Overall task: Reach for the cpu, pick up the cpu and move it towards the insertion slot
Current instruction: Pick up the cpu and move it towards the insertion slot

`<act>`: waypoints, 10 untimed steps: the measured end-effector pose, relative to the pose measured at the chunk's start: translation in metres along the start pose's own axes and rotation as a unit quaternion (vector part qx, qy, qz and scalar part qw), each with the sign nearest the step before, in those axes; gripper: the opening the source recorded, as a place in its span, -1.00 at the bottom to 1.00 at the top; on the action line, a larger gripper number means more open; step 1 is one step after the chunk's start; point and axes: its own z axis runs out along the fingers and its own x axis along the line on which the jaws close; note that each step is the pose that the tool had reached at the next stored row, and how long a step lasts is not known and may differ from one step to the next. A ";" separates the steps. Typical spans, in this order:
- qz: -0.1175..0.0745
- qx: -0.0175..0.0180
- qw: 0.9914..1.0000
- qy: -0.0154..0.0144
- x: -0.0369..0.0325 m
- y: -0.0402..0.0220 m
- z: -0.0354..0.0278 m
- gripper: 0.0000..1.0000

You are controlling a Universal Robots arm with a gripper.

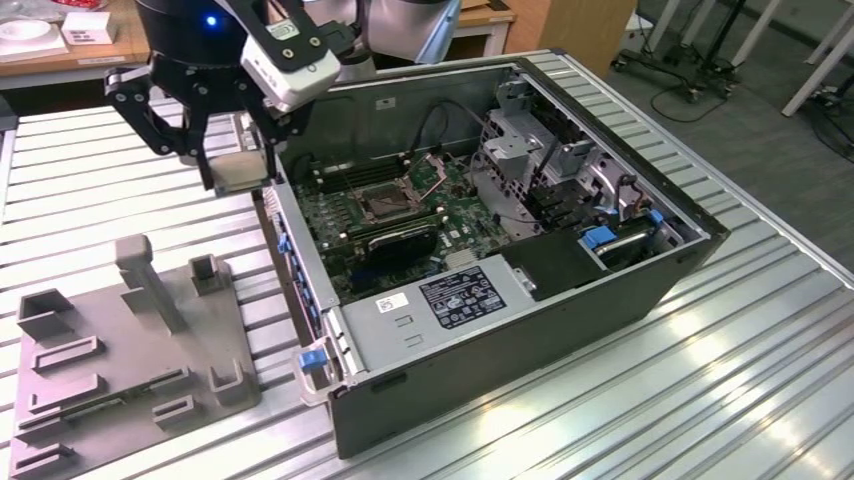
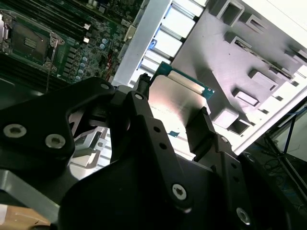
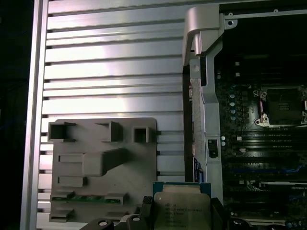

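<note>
My gripper is shut on the cpu, a thin pale silvery-beige square held in the air above the slatted table, just outside the open computer case's wall on the exterior view's left. Both wrist views show the cpu clamped between the two black fingers, its metal face toward the cameras. The insertion slot is a dark square socket with a silvery frame on the green motherboard inside the case, also seen in both wrist views. The chip is still outside the case, apart from the slot.
The open computer case lies on its side on the slatted metal table, with a white-labelled power supply and drive cages inside. A grey plastic tray with posts and recesses sits below the gripper, toward the exterior view's left. Long memory slots flank the socket.
</note>
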 end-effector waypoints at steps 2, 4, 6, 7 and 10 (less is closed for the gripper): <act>0.000 0.000 1.000 0.000 -0.0014 0.0000 0.0000 0.08; 0.000 0.000 1.000 0.000 -0.0026 0.0000 0.0000 0.08; 0.000 0.000 1.000 0.000 -0.0036 0.0001 -0.0001 0.08; 0.000 0.000 1.000 0.000 -0.0043 0.0001 -0.0001 0.08; 0.000 0.000 1.000 0.000 -0.0062 0.0001 -0.0001 0.08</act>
